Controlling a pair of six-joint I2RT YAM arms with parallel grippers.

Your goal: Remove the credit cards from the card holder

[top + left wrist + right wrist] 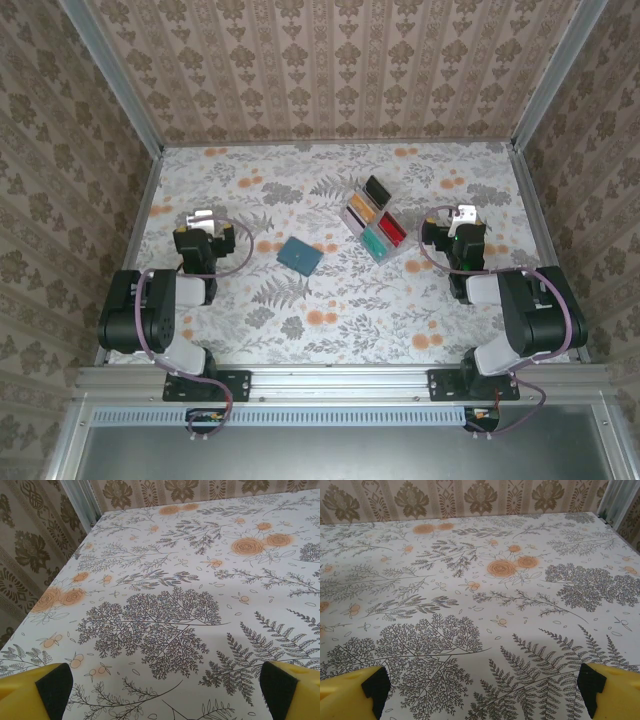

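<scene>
- Floral-printed tabletop (330, 335) carries 2 arms at its near edge.
- Left gripper (165, 692) is released, its fingers spread wide and holding nothing.
- Right gripper (482, 692) is likewise released.
- Card holder (298, 254) lies flat mid-table, between both grippers.
- Clear compartment tray (373, 228) sits near it, farther right.
- Patterned wallpaper (330, 70) backs everything.

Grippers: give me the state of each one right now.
Left gripper: open, holding nothing.
Right gripper: open, holding nothing.
</scene>
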